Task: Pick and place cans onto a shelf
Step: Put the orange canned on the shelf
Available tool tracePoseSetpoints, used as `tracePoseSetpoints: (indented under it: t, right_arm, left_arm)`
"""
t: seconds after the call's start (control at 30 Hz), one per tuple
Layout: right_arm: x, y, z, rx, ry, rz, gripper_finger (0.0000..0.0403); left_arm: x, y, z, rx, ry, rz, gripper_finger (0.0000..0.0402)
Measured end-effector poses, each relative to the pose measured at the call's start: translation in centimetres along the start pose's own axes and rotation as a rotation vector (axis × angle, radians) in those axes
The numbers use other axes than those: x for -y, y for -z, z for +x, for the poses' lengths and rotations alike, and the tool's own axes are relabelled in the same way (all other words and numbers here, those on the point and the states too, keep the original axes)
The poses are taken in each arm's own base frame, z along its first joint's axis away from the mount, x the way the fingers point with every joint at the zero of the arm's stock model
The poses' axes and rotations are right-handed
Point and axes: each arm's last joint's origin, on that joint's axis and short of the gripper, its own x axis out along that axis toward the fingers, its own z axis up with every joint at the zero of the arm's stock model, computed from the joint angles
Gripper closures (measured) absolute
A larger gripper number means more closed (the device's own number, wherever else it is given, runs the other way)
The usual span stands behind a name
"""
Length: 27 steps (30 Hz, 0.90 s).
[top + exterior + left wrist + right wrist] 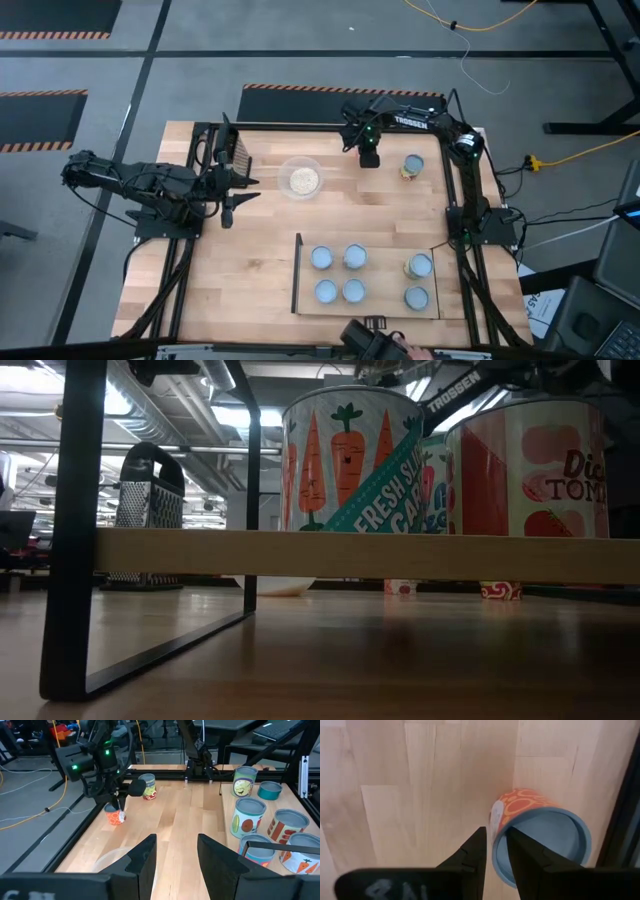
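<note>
High view: right gripper (pixel 369 157) at far side of tabletop (pixel 260 270), pointing down; jaw gap not readable from above. Loose can (pixel 413 166) upright just beside it. Left gripper (pixel 228 215) near left edge, beside clear bowl (pixel 300 178) and grater (pixel 234 152). Shelf (pixel 372 310) at near side w/ six cans: four pale-top in a block (pixel 338 273), two more toward right end (pixel 417 280).

Low view: shelf plank edge-on, dark leg at left. Carrot can (pixel 352 458) on top, teal band reads "FRESH SLI… CAR…". Red-label can (pixel 535 468) beside it, "Dic… TOM…" legible. "TROSSEN" on arm above.

Left wrist view: left fingers (pixel 145 857) partly open, nothing between. Right gripper (pixel 118 802) farther off, over small orange can (pixel 115 815).

Right wrist view: fingers (pixel 472 852) narrowly parted, straddling rim wall of orange circle-pattern can (pixel 540 835); can tilted, pale blue end facing camera.
</note>
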Motion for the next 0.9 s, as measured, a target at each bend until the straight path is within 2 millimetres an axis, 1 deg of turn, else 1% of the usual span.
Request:
tracePoseSetpoints:
  t: [0.33,0.43,0.57,0.67,0.8,0.9]
  right_arm:
    - [0.0,0.0,0.2,-0.003,0.000,0.005,0.0325]
    - [0.1,0.0,0.2,-0.006,0.006,0.004,0.0345]
    - [0.0,0.0,0.2,-0.007,0.006,0.005,0.0389]
    - [0.0,-0.1,0.2,-0.007,0.006,0.005,0.0392]
    - [-0.6,-0.4,0.0,-0.043,0.023,-0.016,0.0397]
    - [-1.5,-0.9,-1.0,-0.107,0.073,-0.049,0.0397]
  left_arm:
    - [0.0,0.0,0.0,0.000,0.000,0.000,0.0266]
    - [0.0,0.0,0.0,0.000,0.000,0.000,0.0266]
    - [0.0,0.0,0.0,0.000,0.000,0.000,0.0266]
    - [0.0,0.0,0.0,0.000,0.000,0.000,0.0266]
    - [0.0,0.0,0.0,0.000,0.000,0.000,0.0266]
    - [0.0,0.0,0.0,-0.001,0.000,0.000,0.0266]
